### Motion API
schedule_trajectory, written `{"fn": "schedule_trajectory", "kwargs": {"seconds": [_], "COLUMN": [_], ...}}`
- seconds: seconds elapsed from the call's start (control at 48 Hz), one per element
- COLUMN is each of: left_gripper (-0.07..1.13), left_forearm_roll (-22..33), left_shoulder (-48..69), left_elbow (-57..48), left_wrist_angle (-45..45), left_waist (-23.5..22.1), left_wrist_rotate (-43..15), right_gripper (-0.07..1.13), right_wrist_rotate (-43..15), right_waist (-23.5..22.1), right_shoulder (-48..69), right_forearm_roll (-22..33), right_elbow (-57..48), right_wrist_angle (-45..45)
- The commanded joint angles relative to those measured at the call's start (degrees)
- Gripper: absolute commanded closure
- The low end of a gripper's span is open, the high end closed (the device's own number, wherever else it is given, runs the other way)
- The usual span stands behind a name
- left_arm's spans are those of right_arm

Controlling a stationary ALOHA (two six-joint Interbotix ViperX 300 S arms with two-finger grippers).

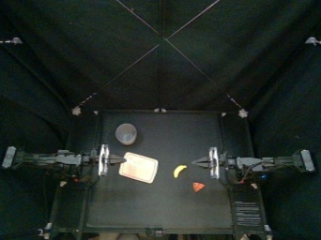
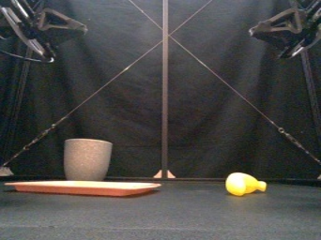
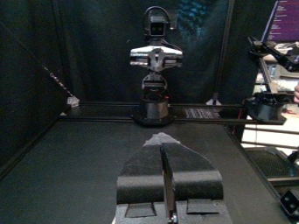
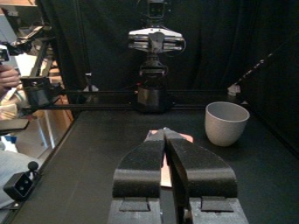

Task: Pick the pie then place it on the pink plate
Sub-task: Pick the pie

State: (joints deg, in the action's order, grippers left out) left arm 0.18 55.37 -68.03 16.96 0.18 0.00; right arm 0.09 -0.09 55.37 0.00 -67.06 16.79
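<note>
The pie (image 1: 198, 187) is a small red-orange wedge lying on the table right of centre, toward the front. The flat pink plate (image 1: 138, 167) lies left of centre; the front view shows its edge low at the left (image 2: 82, 187). My left gripper (image 1: 112, 162) hovers at the plate's left side, shut and holding nothing (image 3: 167, 144). My right gripper (image 1: 206, 162) hangs behind and slightly right of the pie, also shut and empty (image 4: 170, 136). The pie does not show in the front view.
A tall grey speckled cup (image 1: 126, 133) stands behind the plate, also seen in the front view (image 2: 88, 159) and the right wrist view (image 4: 225, 122). A yellow toy (image 1: 181, 171) lies between plate and pie, at the right in the front view (image 2: 242, 185).
</note>
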Motion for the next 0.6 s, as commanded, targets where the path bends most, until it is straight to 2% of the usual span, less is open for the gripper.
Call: {"fn": "schedule_trajectory", "kwargs": {"seconds": [0.021,0.208,0.396,0.458,0.604], "left_gripper": [1.08,1.07,1.07,1.07,1.07], "left_forearm_roll": [-0.09,-0.18,-0.35,-0.44,-0.53], "left_shoulder": [-0.7,-0.7,-0.7,-0.7,-0.7], "left_elbow": [0.88,1.67,1.85,1.85,2.11], "left_wrist_angle": [0.18,0.53,0.62,0.62,0.97], "left_waist": [0.0,0.0,0.0,0.0,0.0], "left_wrist_rotate": [-0.18,-0.26,-0.26,-0.26,-0.26], "right_gripper": [1.02,1.02,0.97,0.91,0.59], "right_wrist_rotate": [-0.7,-1.85,-2.02,-2.02,-2.02], "right_waist": [0.26,-0.44,-0.7,-0.7,-0.62], "right_shoulder": [-1.93,-5.71,-8.79,-9.05,-8.79], "right_forearm_roll": [0.0,-0.7,-4.13,-5.45,-9.76], "right_elbow": [-0.09,0.26,1.58,1.67,1.76], "right_wrist_angle": [0.0,-5.01,-15.03,-17.58,-22.24]}}
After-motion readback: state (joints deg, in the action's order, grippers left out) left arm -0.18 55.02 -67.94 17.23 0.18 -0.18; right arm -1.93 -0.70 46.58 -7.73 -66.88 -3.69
